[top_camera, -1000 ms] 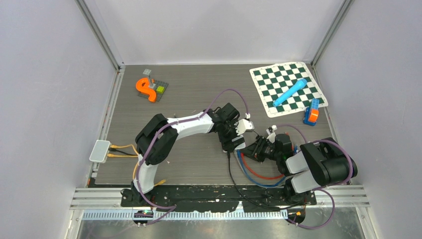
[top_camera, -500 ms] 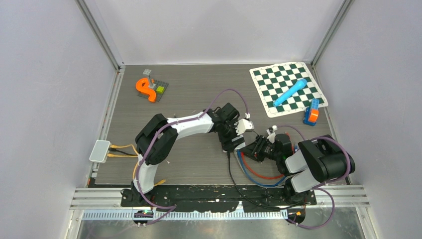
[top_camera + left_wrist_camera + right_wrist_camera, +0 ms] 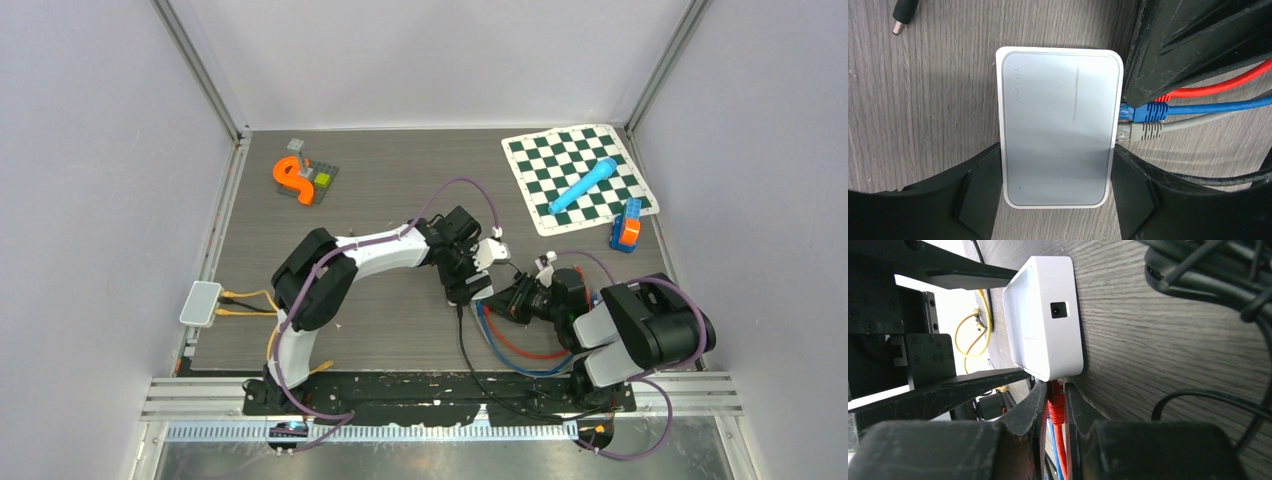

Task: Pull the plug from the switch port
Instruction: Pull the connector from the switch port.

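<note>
Right end effector [image 3: 1054,412]: fingers pinched on red plug [image 3: 1055,401], plug tip in switch [image 3: 1043,315] port just ahead of fingertips. Left end effector [image 3: 1055,195]: fingers clamped across switch sides. Blue plug [image 3: 1144,112], grey plug [image 3: 1144,131] in neighbouring ports.

Smooth matt plastic switch [image 3: 1058,130]; table [image 3: 923,100] prob. woodgrain laminate, matt.

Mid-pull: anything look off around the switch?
The black power plug lies loose on the table near the switch, whose round power socket is empty. Otherwise nothing: red plug, blue plug and grey plug sit in their ports.
</note>
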Robot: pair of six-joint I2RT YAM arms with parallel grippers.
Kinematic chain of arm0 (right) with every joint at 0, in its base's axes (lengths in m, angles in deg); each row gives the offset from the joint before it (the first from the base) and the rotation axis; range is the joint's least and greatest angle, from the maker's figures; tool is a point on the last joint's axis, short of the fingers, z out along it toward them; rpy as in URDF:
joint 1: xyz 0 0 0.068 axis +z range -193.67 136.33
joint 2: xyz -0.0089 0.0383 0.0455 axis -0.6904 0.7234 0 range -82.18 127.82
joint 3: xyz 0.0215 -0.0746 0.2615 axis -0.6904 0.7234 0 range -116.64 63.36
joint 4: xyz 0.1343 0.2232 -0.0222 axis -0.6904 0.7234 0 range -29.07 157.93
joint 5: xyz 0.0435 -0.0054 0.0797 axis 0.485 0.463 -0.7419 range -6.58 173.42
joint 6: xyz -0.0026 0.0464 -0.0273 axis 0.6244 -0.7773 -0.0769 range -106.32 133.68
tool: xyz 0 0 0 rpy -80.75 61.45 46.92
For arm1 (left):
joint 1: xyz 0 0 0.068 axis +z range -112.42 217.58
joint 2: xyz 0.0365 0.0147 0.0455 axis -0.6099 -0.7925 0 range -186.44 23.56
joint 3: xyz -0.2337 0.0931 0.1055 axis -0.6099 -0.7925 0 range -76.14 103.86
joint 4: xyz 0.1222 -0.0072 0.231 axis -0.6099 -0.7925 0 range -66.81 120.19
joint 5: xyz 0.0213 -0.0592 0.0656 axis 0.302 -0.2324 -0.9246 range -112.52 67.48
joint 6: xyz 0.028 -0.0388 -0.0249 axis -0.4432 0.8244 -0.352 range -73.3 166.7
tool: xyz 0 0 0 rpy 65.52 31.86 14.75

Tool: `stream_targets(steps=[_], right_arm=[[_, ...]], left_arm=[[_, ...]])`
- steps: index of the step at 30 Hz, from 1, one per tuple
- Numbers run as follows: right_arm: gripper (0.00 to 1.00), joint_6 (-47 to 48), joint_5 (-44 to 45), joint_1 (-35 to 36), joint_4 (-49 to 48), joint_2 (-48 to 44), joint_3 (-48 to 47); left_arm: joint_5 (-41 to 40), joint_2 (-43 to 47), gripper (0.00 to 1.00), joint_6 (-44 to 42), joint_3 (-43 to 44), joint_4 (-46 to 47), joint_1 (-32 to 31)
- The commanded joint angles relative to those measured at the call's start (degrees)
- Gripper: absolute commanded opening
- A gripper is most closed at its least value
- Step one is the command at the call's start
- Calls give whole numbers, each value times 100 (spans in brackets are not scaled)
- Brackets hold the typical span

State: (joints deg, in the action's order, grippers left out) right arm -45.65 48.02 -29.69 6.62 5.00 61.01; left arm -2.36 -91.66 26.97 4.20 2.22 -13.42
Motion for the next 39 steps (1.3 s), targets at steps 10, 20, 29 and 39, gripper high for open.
stream_targets(steps=[10,20,29,39], right_arm=[[5,1474,-383,-18,2044,-921,-214],[5,1397,-226,-24,2495,-1431,-266],[5,1418,-552,-18,2643,-1253,-311],[5,1381,-481,-18,2693,-1549,-236]], left_arm=[[-184,62,58,136,59,-112,9],[-351,28,57,259,55,-90,29],[-441,-45,57,334,121,-112,38],[-456,-74,57,330,141,-125,47]])
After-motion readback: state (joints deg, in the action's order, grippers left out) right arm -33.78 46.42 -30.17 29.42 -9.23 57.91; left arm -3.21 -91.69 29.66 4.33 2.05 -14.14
